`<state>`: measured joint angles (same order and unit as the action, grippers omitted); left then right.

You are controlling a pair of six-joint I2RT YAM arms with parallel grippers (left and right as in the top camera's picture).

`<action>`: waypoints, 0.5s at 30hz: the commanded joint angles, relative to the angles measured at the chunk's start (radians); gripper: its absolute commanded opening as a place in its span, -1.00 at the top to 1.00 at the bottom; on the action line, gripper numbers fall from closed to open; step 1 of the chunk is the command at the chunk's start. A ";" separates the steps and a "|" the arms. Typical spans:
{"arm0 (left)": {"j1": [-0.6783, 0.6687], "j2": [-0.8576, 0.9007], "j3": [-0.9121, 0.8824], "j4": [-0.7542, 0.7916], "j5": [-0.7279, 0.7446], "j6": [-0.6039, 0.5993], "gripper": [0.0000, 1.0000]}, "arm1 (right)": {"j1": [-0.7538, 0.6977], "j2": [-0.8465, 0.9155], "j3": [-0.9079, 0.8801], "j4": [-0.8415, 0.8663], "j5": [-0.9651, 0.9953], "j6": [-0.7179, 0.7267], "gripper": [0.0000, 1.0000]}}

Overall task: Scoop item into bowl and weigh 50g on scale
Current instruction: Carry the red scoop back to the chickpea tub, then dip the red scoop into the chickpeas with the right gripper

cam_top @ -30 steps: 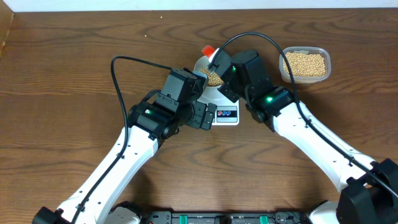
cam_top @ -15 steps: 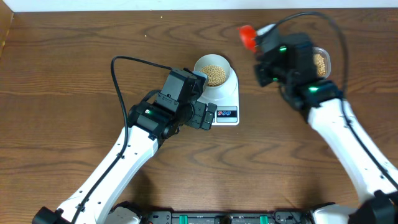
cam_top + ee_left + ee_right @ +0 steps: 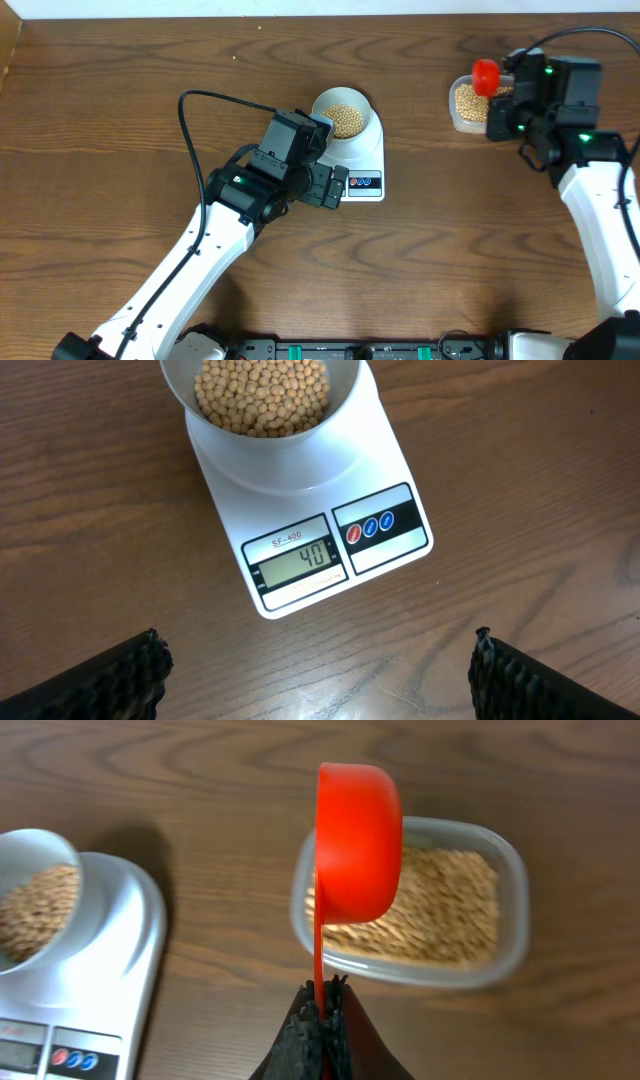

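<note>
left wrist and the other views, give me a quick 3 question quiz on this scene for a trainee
1. True or false: the bowl sits on the scale.
2. Pick one: the red scoop clamped in the right gripper is above
A. the bowl
B. the clear tub
C. bare table
3. Fill the gap: the scale's display reads ___.

Key: 1 true; 2 B; 3 40
</note>
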<state>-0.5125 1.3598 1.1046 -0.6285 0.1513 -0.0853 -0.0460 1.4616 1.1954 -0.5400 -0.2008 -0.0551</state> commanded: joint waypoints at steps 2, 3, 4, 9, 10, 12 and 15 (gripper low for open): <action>-0.002 0.006 -0.008 -0.004 -0.006 -0.002 -0.95 | -0.062 0.046 0.002 -0.013 -0.015 0.013 0.98; -0.002 0.006 -0.008 -0.004 -0.006 -0.002 -0.95 | -0.070 0.059 0.002 -0.011 -0.015 0.013 0.98; -0.002 0.006 -0.008 -0.004 -0.006 -0.002 -0.95 | -0.079 0.076 0.002 -0.009 -0.015 0.013 0.98; -0.002 0.006 -0.008 -0.004 -0.006 -0.002 -0.95 | -0.095 0.163 0.002 0.028 -0.015 0.013 0.98; -0.002 0.006 -0.008 -0.004 -0.006 -0.002 -0.95 | -0.095 0.180 0.002 0.042 -0.016 0.013 0.98; -0.002 0.006 -0.008 -0.004 -0.006 -0.002 -0.95 | -0.095 0.212 0.002 0.070 -0.016 0.014 0.98; -0.002 0.006 -0.008 -0.004 -0.006 -0.002 -0.95 | -0.095 0.254 0.002 0.103 -0.019 0.014 0.98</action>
<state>-0.5125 1.3598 1.1046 -0.6285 0.1513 -0.0853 -0.1364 1.6833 1.1954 -0.4549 -0.2077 -0.0544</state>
